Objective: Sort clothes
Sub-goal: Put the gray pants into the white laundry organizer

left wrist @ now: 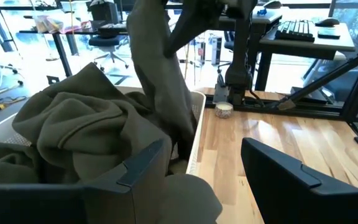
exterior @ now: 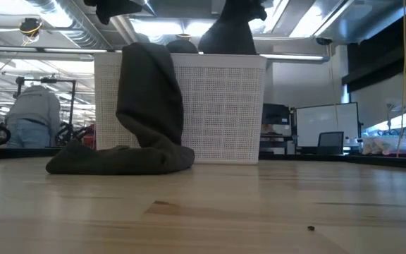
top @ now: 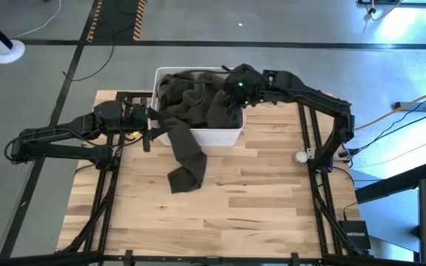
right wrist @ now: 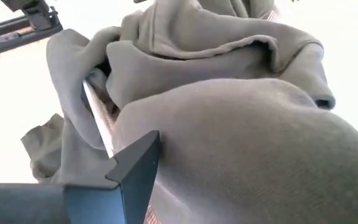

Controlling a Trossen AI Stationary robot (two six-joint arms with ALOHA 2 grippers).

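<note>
A dark olive-green garment [top: 198,103] is heaped in the white bin [top: 220,137]. One long part hangs over the bin's near rim [exterior: 150,99], and its end lies on the table [top: 183,179]. My right gripper [top: 235,87] is above the bin's far right part, opening on a raised part of this garment [exterior: 235,32]. My left gripper [left wrist: 207,186] is open at the bin's left side. One of its fingers stands over the heaped cloth and the other outside the bin over the table. I cannot tell whether it touches the cloth. No other garment shows. My right gripper is letting go of a bunch of the olive garment [right wrist: 185,155]. The cloth fills its wrist view and hides one finger; only one finger [right wrist: 135,165] shows, against the cloth. The bunched part is raised above the bin's rim [left wrist: 157,74]; the rest trails down into the heap.
A small pale round object [top: 300,156] lies on the table to the right of the bin. Bare wood [top: 257,207] stretches from the bin to the near edge. In the low view a person [exterior: 37,113] shows in the room beyond the table.
</note>
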